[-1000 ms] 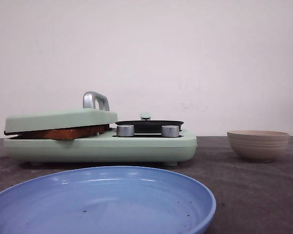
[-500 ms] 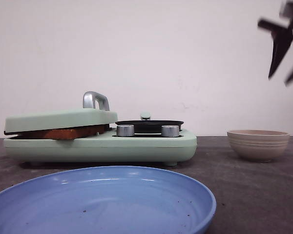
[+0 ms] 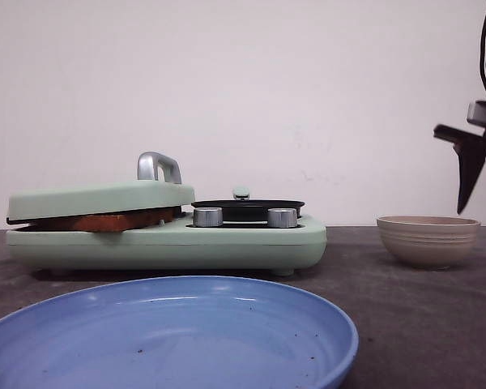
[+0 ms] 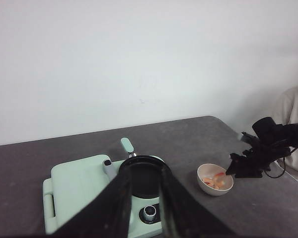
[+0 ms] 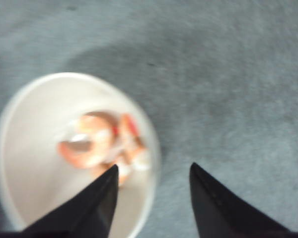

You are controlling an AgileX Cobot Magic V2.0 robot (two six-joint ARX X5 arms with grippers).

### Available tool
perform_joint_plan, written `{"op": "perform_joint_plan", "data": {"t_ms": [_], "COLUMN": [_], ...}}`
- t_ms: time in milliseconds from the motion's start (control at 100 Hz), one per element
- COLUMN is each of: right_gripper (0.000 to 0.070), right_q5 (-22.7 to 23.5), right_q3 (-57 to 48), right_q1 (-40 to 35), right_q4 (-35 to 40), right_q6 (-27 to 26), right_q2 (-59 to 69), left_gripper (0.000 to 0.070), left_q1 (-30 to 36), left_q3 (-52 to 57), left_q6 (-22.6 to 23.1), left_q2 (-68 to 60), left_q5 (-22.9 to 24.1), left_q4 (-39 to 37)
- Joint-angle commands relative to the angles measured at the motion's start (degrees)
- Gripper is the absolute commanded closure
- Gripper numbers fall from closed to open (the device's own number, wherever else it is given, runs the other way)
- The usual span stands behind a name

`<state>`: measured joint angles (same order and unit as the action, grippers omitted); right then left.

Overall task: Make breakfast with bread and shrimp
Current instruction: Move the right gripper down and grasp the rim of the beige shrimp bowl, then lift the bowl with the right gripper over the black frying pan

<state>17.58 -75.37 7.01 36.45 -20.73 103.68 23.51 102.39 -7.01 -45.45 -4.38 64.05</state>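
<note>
Lower than half a second ago, right gripper [image 5: 151, 181] hangs over beige bowl [image 3: 428, 241], jaws apart, empty | shrimp [image 5: 102, 141] in bowl near table's right edge | bread [image 3: 105, 220] clamped in sandwich press [image 3: 166, 235] | risk: off-centre jaws straddle rim, tipping bowl | left gripper [image 4: 144, 198] apart, idle.

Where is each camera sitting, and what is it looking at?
Front view: low at the table's edge, facing the wall across the blue plate, the green cooker and the bowl; the right hand hangs at the right.
Left wrist view: high up, looking down over the left hand at the cooker, with the right arm beyond.
Right wrist view: just above the bowl, looking down at the shrimp past the open right hand.
All three views share the bowl.
</note>
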Motion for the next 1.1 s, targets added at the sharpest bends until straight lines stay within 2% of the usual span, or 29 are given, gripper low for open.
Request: {"op": "perform_joint_plan", "data": {"t_ms": [0,210,400,500,800,850,930,1090], "right_gripper": [0.0458,0.046,0.0529,0.0529,0.0532,0.0555,0.07,0.07], "right_q5": [-0.28,0.07,0.44,0.46,1.07,1.53,3.21,8.63], "right_q3": [-1.22,-1.22,-1.22,-1.22,-1.22,-1.22,-1.22,-1.22], "right_q1": [0.55,1.11,1.09,0.98,1.01,1.01,1.01,1.01], "right_q4": [-0.66,-2.05,-4.09,-4.66,-5.84,-6.4,-6.99,-10.34], "right_q6": [0.85,0.83,0.72,0.63,0.55,0.44,0.39,0.37], "right_q2": [1.95,4.37,4.98,5.46,7.39,7.58,7.65,7.61], "left_gripper": [0.0686,0.0686,0.0686,0.0686,0.0686,0.0686,0.0686,0.0686], "left_q1": [0.24,0.24,0.24,0.24,0.24,0.24,0.24,0.24], "left_q3": [1.16,1.16,1.16,1.16,1.16,1.16,1.16,1.16], "left_q6": [0.31,0.35,0.55,0.59,0.76,0.76,0.74,0.74], "left_q2": [-0.59,-0.59,-0.59,-0.59,-0.72,-0.72,-0.72,-0.72], "left_q5": [0.22,1.7,2.34,3.63,3.61,3.61,3.58,3.56], "left_q4": [-0.79,-0.81,-0.83,-0.83,-0.92,-0.92,-0.87,-0.87]}}
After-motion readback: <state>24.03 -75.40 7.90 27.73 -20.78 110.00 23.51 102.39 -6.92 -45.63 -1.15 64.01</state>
